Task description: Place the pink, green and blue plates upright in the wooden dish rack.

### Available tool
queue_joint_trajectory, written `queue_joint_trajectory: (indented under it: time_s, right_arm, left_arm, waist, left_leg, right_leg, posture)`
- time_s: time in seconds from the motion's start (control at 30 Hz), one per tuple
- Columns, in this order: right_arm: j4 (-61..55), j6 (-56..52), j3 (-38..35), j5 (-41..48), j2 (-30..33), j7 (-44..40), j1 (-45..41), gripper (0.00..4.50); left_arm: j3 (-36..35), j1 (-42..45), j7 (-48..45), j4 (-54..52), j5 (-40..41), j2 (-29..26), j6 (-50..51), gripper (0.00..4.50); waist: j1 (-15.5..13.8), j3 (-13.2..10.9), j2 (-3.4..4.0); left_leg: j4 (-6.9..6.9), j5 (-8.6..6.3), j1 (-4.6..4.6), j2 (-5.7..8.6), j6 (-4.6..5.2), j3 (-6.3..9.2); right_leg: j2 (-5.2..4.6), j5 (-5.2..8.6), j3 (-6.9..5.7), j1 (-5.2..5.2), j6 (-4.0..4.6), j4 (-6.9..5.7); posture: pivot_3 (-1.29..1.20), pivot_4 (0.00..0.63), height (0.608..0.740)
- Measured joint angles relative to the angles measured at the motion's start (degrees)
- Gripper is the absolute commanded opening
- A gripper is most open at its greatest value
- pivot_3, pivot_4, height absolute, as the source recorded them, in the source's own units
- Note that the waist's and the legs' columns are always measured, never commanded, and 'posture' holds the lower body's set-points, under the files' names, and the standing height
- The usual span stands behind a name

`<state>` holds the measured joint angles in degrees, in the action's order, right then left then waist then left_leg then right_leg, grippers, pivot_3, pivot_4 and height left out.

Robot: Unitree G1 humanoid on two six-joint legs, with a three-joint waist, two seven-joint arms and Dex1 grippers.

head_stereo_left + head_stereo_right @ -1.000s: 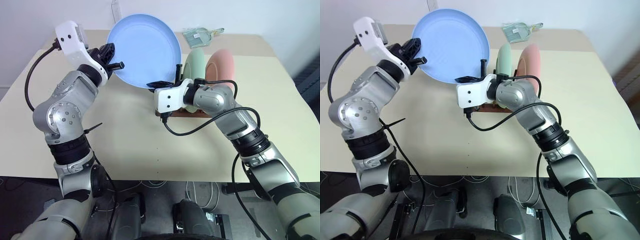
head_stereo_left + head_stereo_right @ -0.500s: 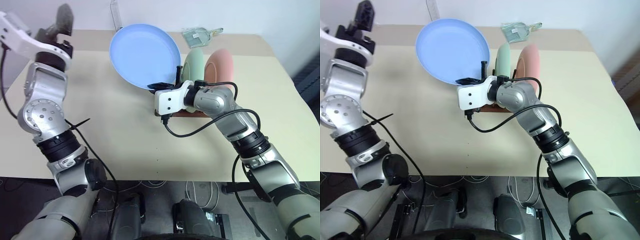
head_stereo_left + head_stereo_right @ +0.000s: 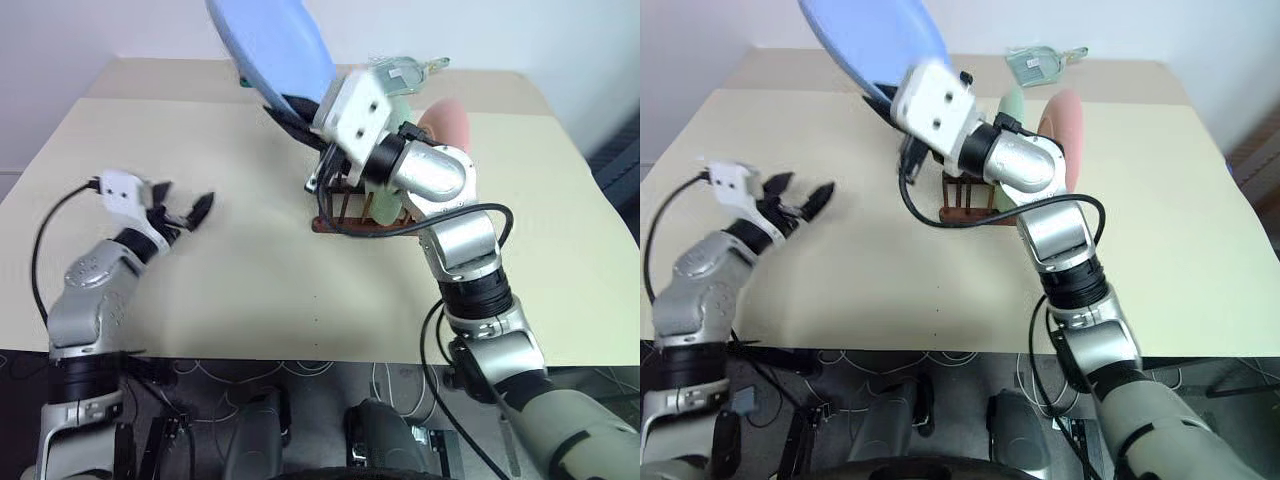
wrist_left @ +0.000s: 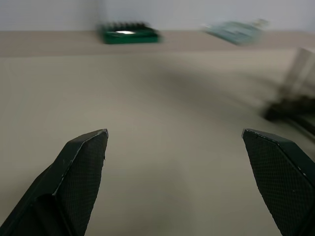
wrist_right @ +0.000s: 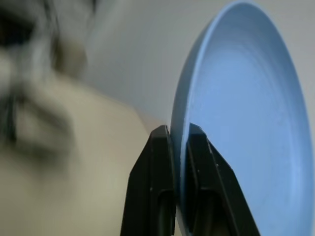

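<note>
Above the dark wooden peg rack (image 3: 360, 215), the right gripper (image 5: 179, 147) is now carrying the round periwinkle plastic plate (image 3: 268, 45) alone, pinching its rim; the left gripper (image 3: 185, 212), having let go, is hanging wide apart over the table, so slotting remains.

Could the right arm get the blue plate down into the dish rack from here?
Probably yes. The right gripper is shut on the blue plate, held above the wooden dish rack, whose near pegs look free beside the green plate.
</note>
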<state>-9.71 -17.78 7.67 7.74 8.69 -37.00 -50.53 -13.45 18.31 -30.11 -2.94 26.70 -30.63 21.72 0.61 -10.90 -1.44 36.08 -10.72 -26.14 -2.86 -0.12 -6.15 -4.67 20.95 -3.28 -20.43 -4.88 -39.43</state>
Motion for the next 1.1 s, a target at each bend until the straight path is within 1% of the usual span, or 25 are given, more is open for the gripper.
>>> queue_joint_trajectory:
  time_s: [0.13, 0.33, 0.43, 0.57, 0.67, 0.77, 1.1]
  right_arm:
    - [-6.5, -12.6, -4.8, 10.6, -3.9, 4.3, 2.5, 0.00]
    - [-11.1, -22.6, -8.5, 19.6, -9.6, 13.1, 6.8, 0.00]
    - [-11.5, -24.7, -8.9, 21.9, -10.3, 16.3, 7.7, 0.00]
    - [-11.1, -26.6, -12.6, 24.6, -10.9, 21.1, 8.0, 0.00]
    - [-10.0, -27.7, -14.0, 25.3, -10.9, 23.8, 8.0, 0.00]
    - [-9.5, -28.3, -14.9, 26.2, -10.9, 25.5, 8.0, 0.00]
    - [-8.6, -29.8, -15.4, 29.9, -11.3, 29.3, 9.0, 0.00]
  left_arm:
    - [2.6, -0.2, -4.2, -3.0, 0.0, -0.1, -1.3, 4.48]
    - [6.6, -0.8, -9.1, -3.5, -1.3, 0.4, -4.0, 4.48]
    - [8.3, -1.8, -11.2, -3.5, -1.7, 0.4, -4.9, 4.48]
    - [9.8, -2.2, -12.8, -3.5, -2.5, 0.4, -5.2, 4.48]
    - [9.9, -2.1, -12.9, -3.5, -2.5, 0.7, -5.6, 4.48]
    - [9.9, -2.1, -12.6, -3.5, -2.4, 1.6, -5.7, 4.48]
    - [9.7, -2.5, -12.1, -4.0, -2.4, 1.6, -5.7, 4.48]
  waist:
    - [0.3, 0.0, 0.00]
    - [0.6, 0.0, 0.03]
    - [0.6, 0.0, 0.03]
    - [0.5, 0.0, 0.03]
    - [0.5, 0.0, 0.04]
    - [0.6, 0.0, 0.04]
    - [0.6, 0.0, 0.04]
  left_leg:
    - [-0.07, 0.00, 0.02, -0.01, 0.00, 0.01]
    - [-0.14, 0.02, 0.02, -0.04, -0.02, -0.01]
    - [-0.12, 0.01, 0.02, -0.02, -0.01, -0.03]
    - [-0.12, 0.01, 0.01, -0.02, -0.01, -0.03]
    - [-0.13, 0.01, 0.01, -0.03, -0.01, -0.03]
    - [-0.14, 0.01, 0.01, -0.04, -0.01, -0.03]
    - [-0.15, 0.01, 0.00, -0.03, 0.00, -0.03]
  right_leg:
    - [0.00, -0.03, 0.00, -0.03, 0.05, -0.02]
    - [0.03, -0.05, 0.01, -0.13, 0.08, -0.06]
    - [0.02, -0.05, 0.02, -0.12, 0.08, -0.06]
    - [0.01, -0.05, 0.02, -0.12, 0.08, -0.05]
    - [0.01, -0.05, 0.02, -0.14, 0.08, -0.06]
    - [0.02, -0.05, 0.02, -0.15, 0.08, -0.06]
    - [0.01, -0.05, 0.02, -0.15, 0.08, -0.05]
  posture:
    - [0.00, 0.150, 0.732]
    - [0.00, 0.150, 0.732]
    - [0.00, 0.150, 0.732]
    - [0.00, 0.150, 0.732]
    - [0.00, 0.150, 0.732]
    - [0.00, 0.150, 0.732]
    - [0.00, 0.150, 0.732]
